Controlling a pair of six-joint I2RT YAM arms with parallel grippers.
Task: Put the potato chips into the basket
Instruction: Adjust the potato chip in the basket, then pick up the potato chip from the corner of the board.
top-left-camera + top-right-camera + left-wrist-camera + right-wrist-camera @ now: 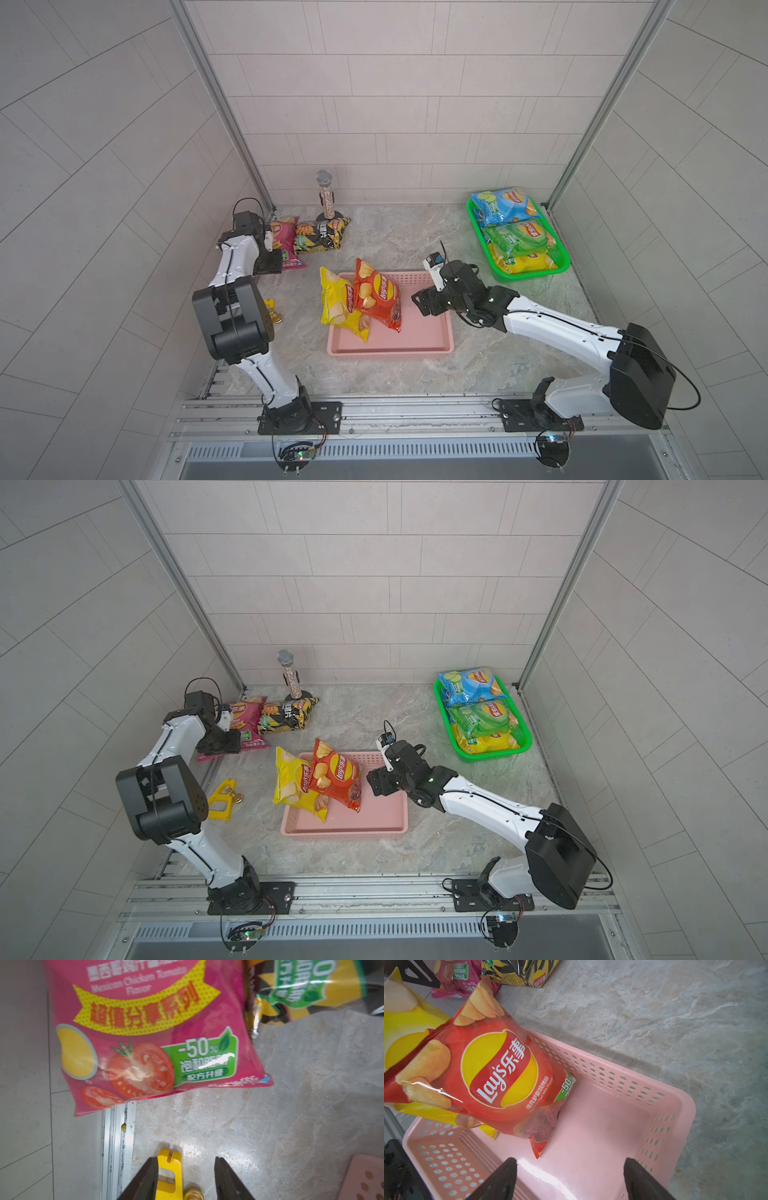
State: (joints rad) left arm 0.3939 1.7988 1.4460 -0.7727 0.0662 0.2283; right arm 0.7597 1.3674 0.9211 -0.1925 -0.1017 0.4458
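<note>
Item: pink basket (pixel 388 349) held red bag (pixel 378 297) and yellow bag (pixel 337 305), propped at its nine-o'clock rim. At ten o'clock lay magenta bag (pixel 145 1032), ungripped; left gripper (pixel 186 1160) near it, fingers (pixel 145 1180) half-parted, empty. Over basket, right gripper (pixel 571 1161) gaped wide, empty. Step judged: magenta pickup; next needed a seam pinch.

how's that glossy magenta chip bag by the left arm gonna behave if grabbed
The glossy magenta puffy chip bag looks air-filled, so probably light and squashy under a pinch. Its shiny film shows glare, so it may slip. The flat sealed edge likely offers the firmest hold.
</note>
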